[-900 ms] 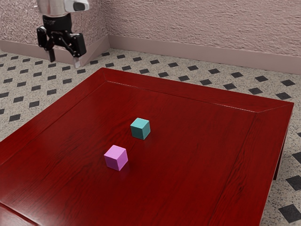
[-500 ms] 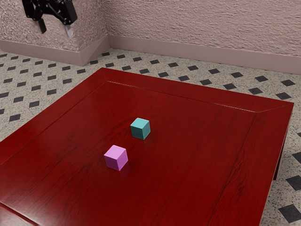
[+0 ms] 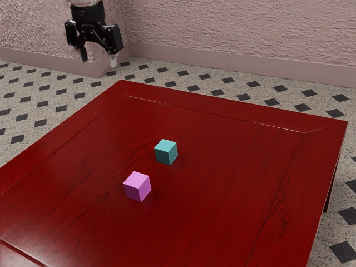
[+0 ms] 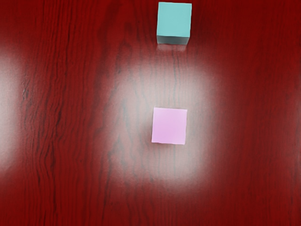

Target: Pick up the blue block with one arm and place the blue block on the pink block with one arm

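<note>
**Red table (image 3: 233, 114) set for stacking**

Exterior view: the gripper (image 3: 98, 55) hangs high at eleven o'clock, fingers apart and empty. The blue block (image 3: 166, 152) sits at one o'clock of the pink block (image 3: 137, 186), not touching. Wrist view: both blocks lie below. Best to descend centred, straddling the blue block's flat faces.

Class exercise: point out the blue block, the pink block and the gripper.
blue block (image 3: 166, 152): exterior view, middle of the cube.
pink block (image 3: 137, 186): exterior view, middle of the cube.
gripper (image 3: 99, 60): exterior view, between its fingertips.
</note>
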